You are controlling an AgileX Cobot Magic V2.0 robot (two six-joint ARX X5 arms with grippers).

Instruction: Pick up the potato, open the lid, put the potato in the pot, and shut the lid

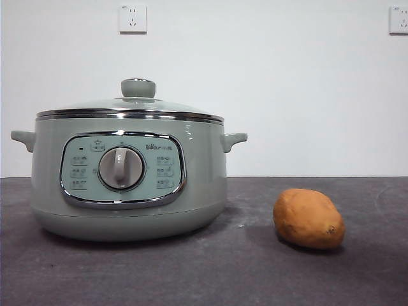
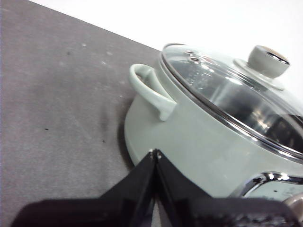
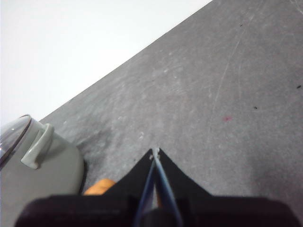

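The potato (image 1: 309, 218) lies on its side on the dark grey table (image 1: 191, 274), well apart from the pot (image 1: 127, 175), with a small dark spot near one end. In the right wrist view only an orange edge of the potato (image 3: 99, 187) shows, just beside the right gripper (image 3: 155, 151) and partly hidden behind its black fingers (image 3: 142, 175). These fingers are pressed together at the tips and hold nothing. They hang above the bare table, with the potato close to one side of them and the pot (image 3: 38, 170) a little further on that same side.

The lid (image 1: 131, 105) sits flat on the pot, its chrome rim all around the top edge and its pale green knob (image 1: 138, 88) standing upright in the middle. The control panel (image 1: 122, 169) with the grey dial (image 1: 121, 168) is on the pot's front wall.

The left gripper (image 2: 155, 152) has its fingers (image 2: 137, 182) closed tip against tip, also holding nothing. They are in the air, well short of the pot, and do not touch it. Beyond these fingers the glass lid (image 2: 236, 101) and its knob (image 2: 268, 60) are seen.

On the white wall behind, two sockets (image 1: 132, 18) are mounted high.
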